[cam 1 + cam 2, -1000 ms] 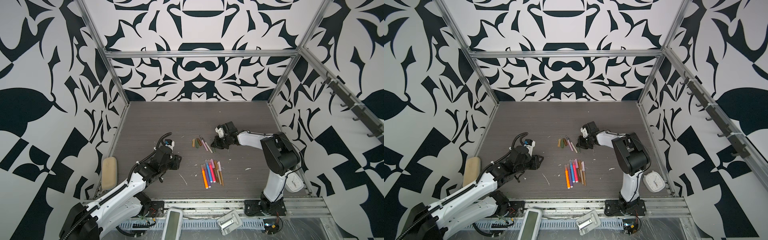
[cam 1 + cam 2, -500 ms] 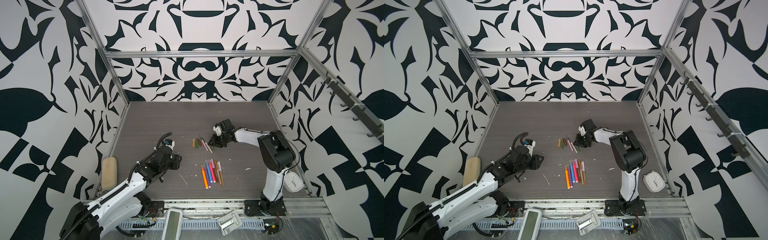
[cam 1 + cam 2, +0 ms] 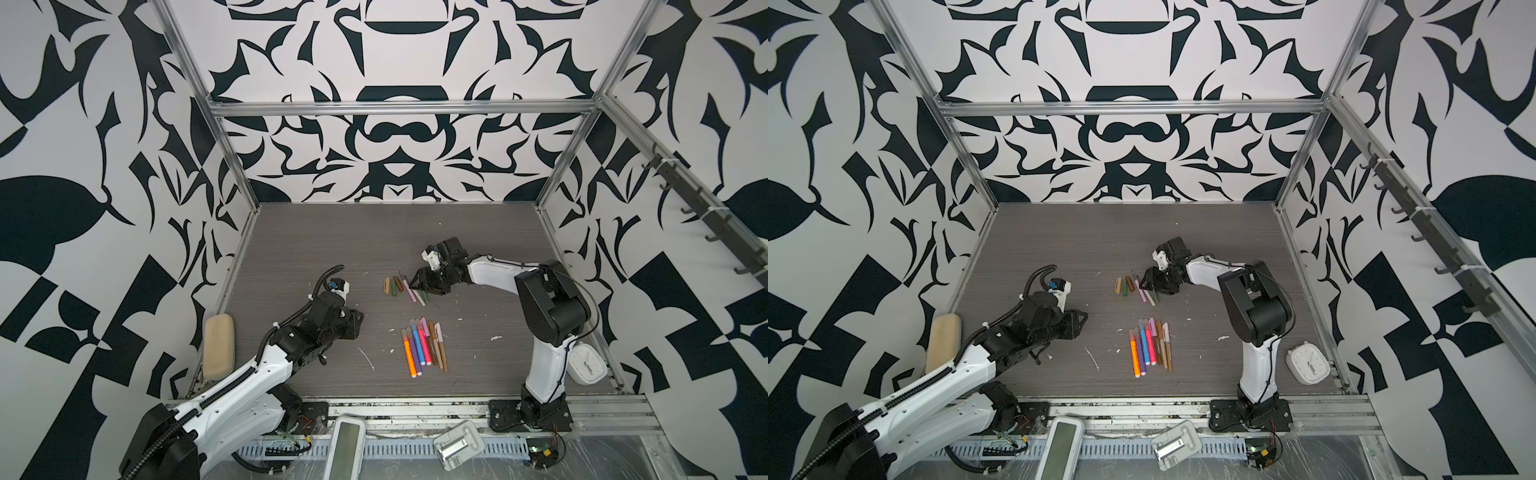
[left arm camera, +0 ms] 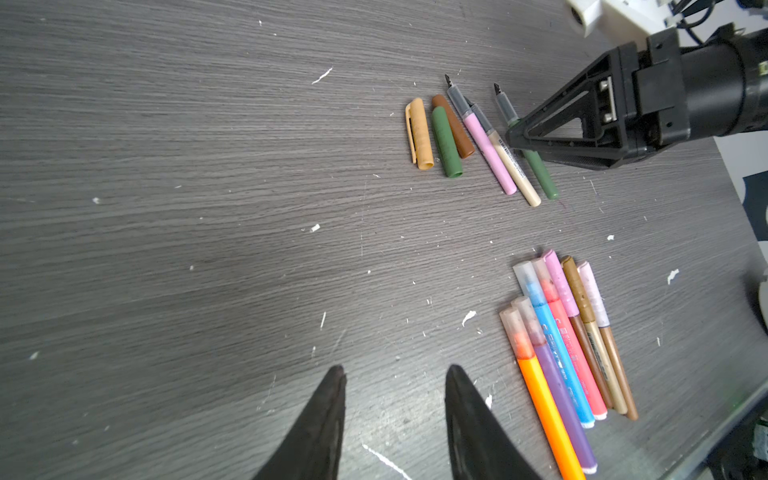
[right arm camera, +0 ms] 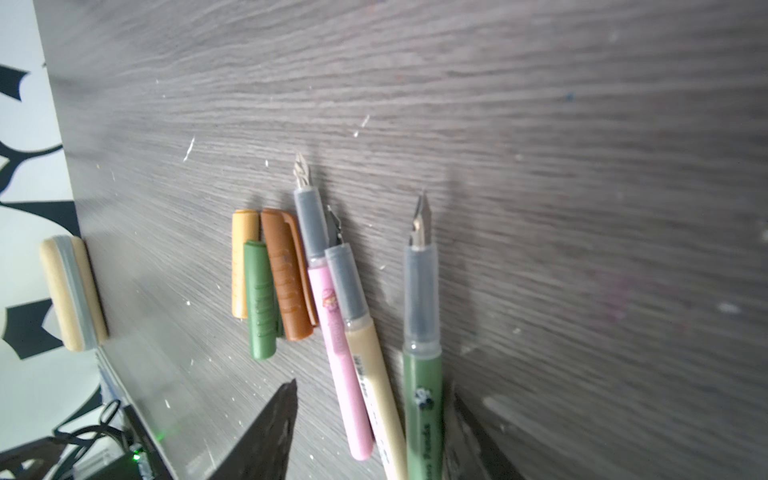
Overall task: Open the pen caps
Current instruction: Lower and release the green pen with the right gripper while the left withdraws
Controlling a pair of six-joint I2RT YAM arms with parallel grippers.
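In both top views the table [image 3: 353, 232] lies bare around the frame's centre; just below it, pen caps [image 3: 392, 286] (three, side by side) and pens [image 3: 423, 345] block passage.

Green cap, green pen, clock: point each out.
green cap [image 4: 446, 143]: left wrist view, middle of the cap.
green pen [image 5: 422, 370]: right wrist view, green barrel.
clock [image 3: 586, 365]: a top view, its face.
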